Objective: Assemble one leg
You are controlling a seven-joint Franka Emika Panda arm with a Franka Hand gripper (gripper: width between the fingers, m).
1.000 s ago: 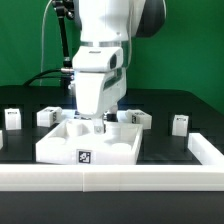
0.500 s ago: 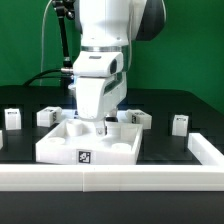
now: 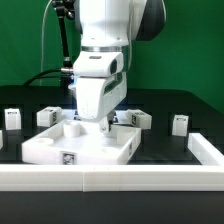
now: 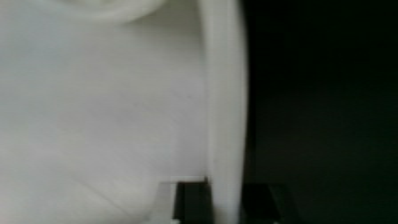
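On the black table (image 3: 168,141) before a green backdrop (image 3: 185,60), the gripper (image 3: 101,124) pinched the rim of the white square panel (image 3: 40,150), while one leg (image 3: 140,119) stood just beside it, untouched.

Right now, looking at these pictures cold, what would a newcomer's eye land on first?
The big white arm fills the middle of the exterior view, its gripper down on a rim of the large white panel, apparently pinching it. Small tagged legs stand apart on the black table at both sides. The wrist view shows just that white rim between dark fingers.
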